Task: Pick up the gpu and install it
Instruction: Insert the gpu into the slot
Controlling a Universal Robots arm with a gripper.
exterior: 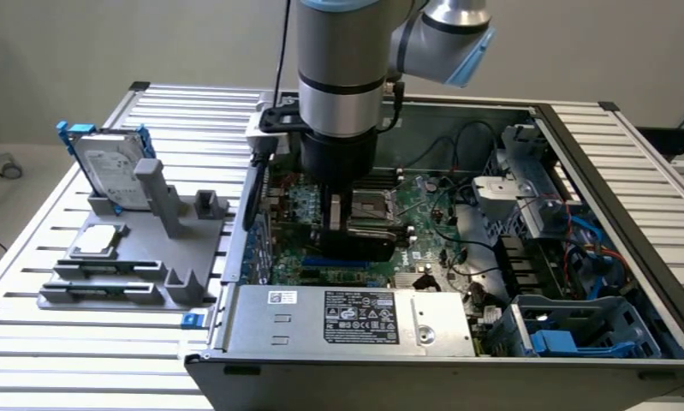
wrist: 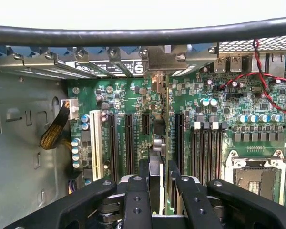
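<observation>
Above the motherboard slots (wrist: pixel 128 143), the pincer (wrist: pixel 158 164) grips the gpu (wrist: pixel 156 131) edge-on, empty slots flanking it.

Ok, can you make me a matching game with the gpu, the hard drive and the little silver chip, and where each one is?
Things:
1. gpu
2. hard drive
3. silver chip

Places:
A. lying flat on the grey stand
B. standing on its edge in the grey stand
C. between the jaws, inside the computer case

Pairs: 1-C, 2-B, 3-A.
</observation>
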